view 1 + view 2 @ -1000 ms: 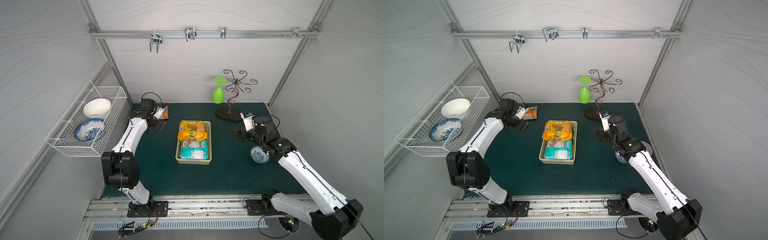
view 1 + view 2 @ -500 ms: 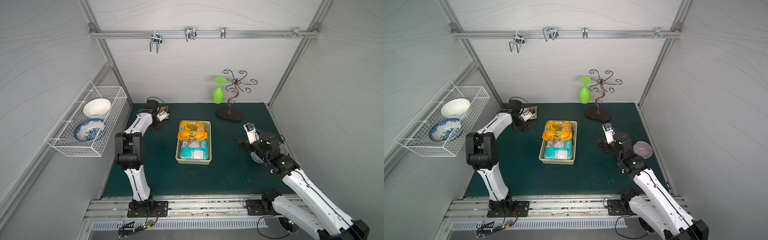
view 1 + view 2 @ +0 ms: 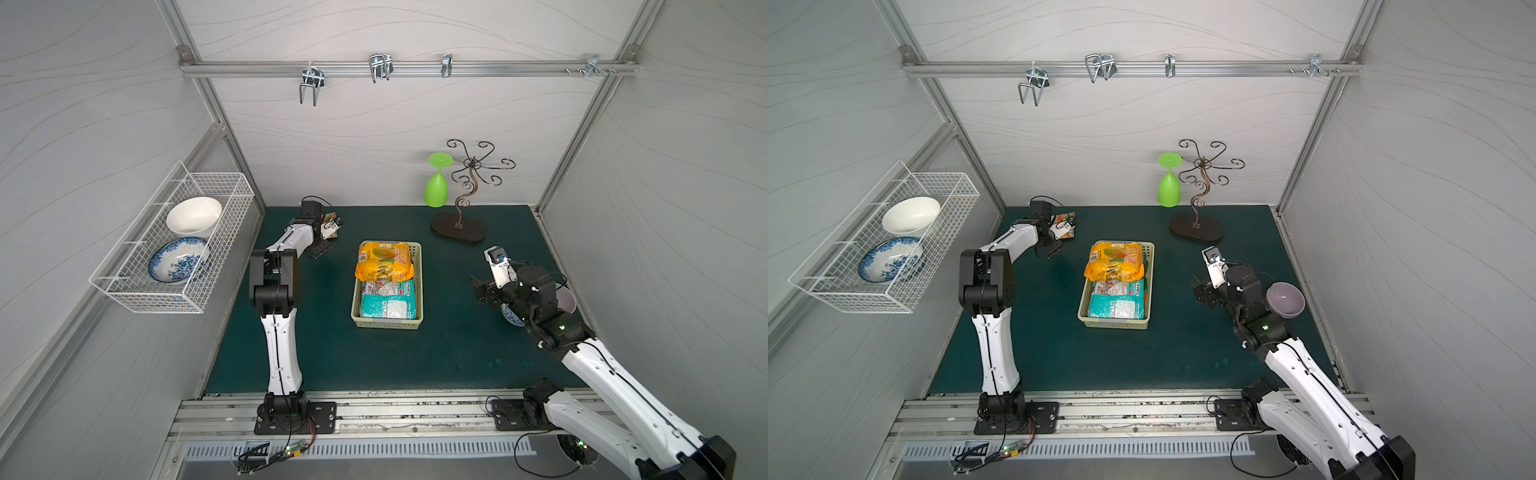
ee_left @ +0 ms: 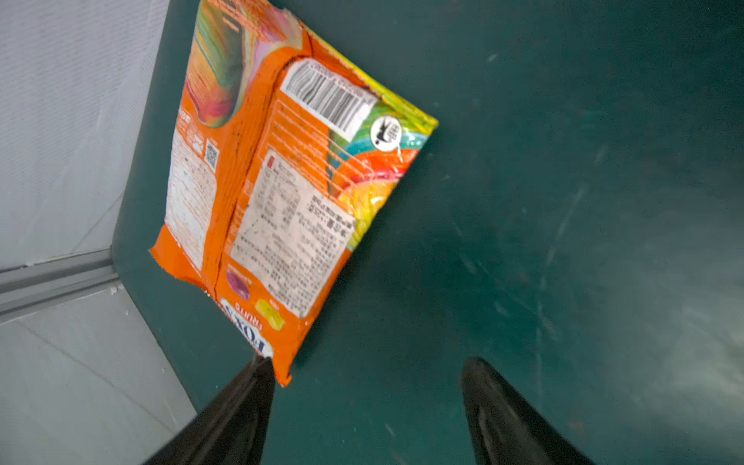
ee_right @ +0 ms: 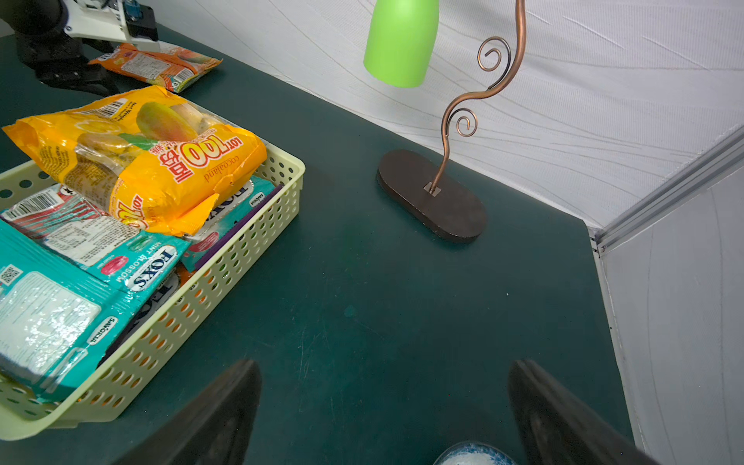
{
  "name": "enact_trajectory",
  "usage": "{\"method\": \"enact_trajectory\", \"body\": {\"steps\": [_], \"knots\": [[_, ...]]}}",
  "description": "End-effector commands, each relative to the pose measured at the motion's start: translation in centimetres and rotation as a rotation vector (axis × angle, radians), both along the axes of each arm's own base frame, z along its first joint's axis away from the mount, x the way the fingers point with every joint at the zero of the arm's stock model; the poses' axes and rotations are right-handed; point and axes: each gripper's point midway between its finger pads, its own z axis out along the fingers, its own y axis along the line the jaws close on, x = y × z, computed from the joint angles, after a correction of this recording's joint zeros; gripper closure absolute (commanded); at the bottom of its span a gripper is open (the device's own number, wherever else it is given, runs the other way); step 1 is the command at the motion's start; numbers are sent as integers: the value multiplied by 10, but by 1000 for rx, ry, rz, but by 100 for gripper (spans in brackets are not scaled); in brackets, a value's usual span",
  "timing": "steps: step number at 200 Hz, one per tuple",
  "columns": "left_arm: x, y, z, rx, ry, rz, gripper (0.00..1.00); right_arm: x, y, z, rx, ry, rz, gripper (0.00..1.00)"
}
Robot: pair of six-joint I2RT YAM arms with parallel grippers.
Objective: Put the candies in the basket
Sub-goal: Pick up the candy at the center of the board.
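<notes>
Left gripper (image 4: 366,374) jaws apart, tips still short of orange packet (image 4: 282,181). Packet flat on mat, up-left of basket (image 3: 419,286) in both top views. Other candies (image 3: 384,266) in basket, mid-frame. Right gripper (image 5: 384,382) jaws wide apart, nothing between.

Both top views are brightly lit from overhead, with faint soft shadows on the worktop (image 3: 374,357) and wide-angle stretch at the corners. The left wrist view is dimmer and smeared around the orange candy packet (image 4: 282,181). The right wrist view is crisp, with glare on the yellow candy bag (image 5: 161,161) and the right claw (image 5: 384,374) out of focus.
</notes>
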Motion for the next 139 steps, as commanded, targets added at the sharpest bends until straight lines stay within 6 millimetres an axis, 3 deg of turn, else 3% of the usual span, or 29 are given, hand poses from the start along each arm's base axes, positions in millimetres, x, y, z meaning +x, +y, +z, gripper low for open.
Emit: {"method": "enact_trajectory", "body": {"steps": [1,73,125,139], "knots": [[34,12,15,43,-101,8,24,0,2,9,4,-43,7,1],[60,23,-14,87,-83,-1,32,2,0,6,-13,-47,-9,1],[61,19,-26,82,-27,-47,58,1,0,8,-10,-53,-7,1],[61,19,-25,87,-28,-51,77,0,1,10,-4,-58,2,1]]}}
